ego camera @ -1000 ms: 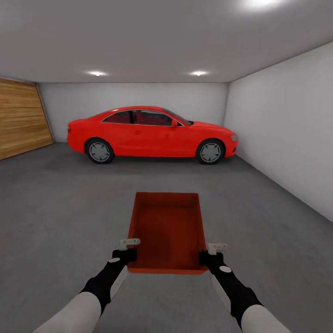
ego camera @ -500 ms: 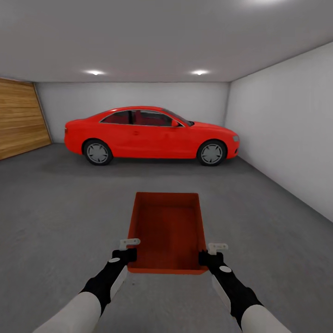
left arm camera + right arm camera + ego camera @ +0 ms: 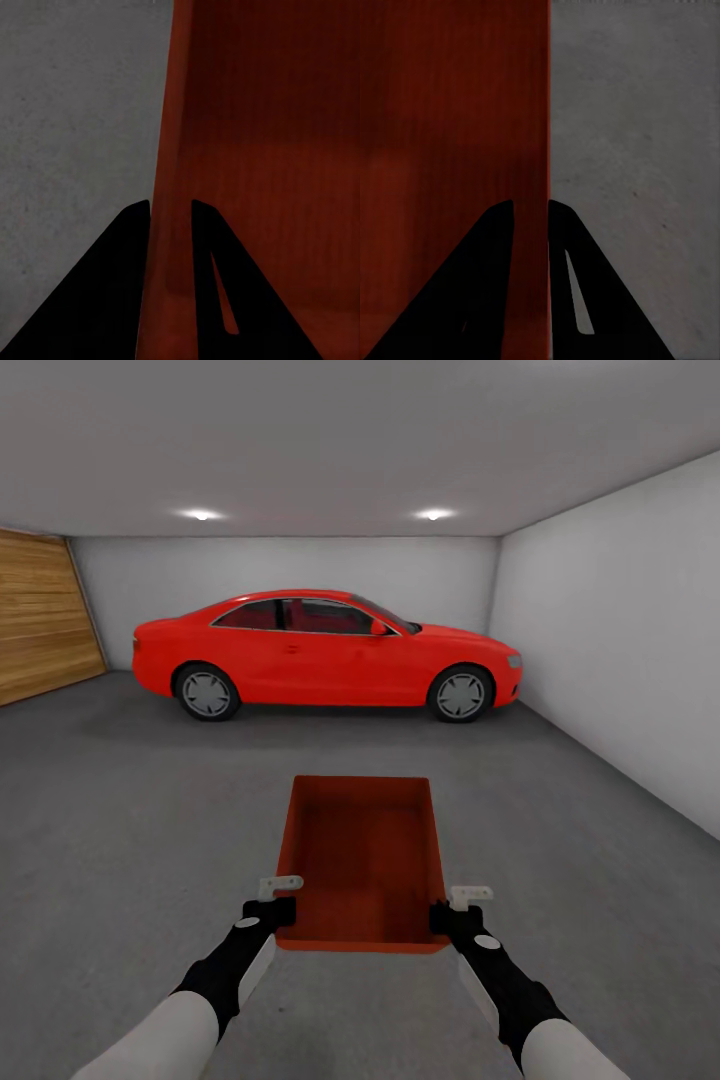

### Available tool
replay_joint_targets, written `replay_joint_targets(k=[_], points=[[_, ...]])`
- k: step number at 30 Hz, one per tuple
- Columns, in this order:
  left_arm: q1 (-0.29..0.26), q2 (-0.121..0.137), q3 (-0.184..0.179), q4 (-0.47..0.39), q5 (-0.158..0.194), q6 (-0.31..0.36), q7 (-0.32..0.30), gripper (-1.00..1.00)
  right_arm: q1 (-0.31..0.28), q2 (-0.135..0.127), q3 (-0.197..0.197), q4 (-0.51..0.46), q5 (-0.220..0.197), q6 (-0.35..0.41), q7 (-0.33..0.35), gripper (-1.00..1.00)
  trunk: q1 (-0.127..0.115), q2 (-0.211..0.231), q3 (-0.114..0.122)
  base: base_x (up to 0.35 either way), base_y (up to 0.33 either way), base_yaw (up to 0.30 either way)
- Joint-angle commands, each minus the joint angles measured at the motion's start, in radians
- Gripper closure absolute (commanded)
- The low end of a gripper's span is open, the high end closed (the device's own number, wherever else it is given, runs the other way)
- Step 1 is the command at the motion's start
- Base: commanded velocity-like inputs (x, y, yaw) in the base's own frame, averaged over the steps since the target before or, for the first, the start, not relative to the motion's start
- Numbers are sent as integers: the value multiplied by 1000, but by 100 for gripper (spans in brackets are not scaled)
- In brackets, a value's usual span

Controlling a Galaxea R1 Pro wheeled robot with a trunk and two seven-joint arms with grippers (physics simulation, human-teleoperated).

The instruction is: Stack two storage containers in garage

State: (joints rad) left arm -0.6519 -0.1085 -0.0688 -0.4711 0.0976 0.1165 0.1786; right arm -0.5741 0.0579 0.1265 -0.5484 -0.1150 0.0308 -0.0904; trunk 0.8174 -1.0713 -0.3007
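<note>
I hold one orange-red open-topped storage container (image 3: 362,855) in front of me, above the dark grey concrete garage floor (image 3: 130,810). My left gripper (image 3: 280,908) is shut on its left side wall near the close corner. My right gripper (image 3: 442,915) is shut on the right side wall. In the left wrist view the black fingers (image 3: 131,247) pinch the container's wall (image 3: 262,150), one inside and one outside. The right wrist view has the same clamp on the other wall (image 3: 450,112), with floor (image 3: 637,112) beside it. The second container is out of view.
A red car (image 3: 325,652) stands side-on across the far end of the garage. A wooden plank door (image 3: 40,615) is at the far left and a plain white wall (image 3: 620,640) runs along the right. Open concrete lies between me and the car.
The car has grown slightly in the head view and the wooden door has slid leftward, so the camera has moved forward. Container and both grippers keep their place in the view.
</note>
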Motion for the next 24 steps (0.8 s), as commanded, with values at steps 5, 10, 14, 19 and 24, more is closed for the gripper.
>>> replay_joint_targets(k=[5,10,14,19,24], points=[[0,1,0,0,16,6,13,100,-1,-1,-1,-5,0,1,-11,100,1,-1,-1,321,22,0],[0,1,0,0,16,6,13,100,-1,-1,-2,-6,0,1,-11,100,1,-1,-1,321,75,0],[0,1,0,0,16,6,13,100,-1,-1,-2,-6,0,1,-11,100,1,-1,-1,321,77,0],[0,1,0,0,16,6,13,100,-1,-1,-2,-6,0,1,-11,100,1,-1,-1,321,77,0],[0,1,0,0,16,6,13,100,-1,-1,-2,-5,0,1,-11,100,1,-1,-1,321,77,0]])
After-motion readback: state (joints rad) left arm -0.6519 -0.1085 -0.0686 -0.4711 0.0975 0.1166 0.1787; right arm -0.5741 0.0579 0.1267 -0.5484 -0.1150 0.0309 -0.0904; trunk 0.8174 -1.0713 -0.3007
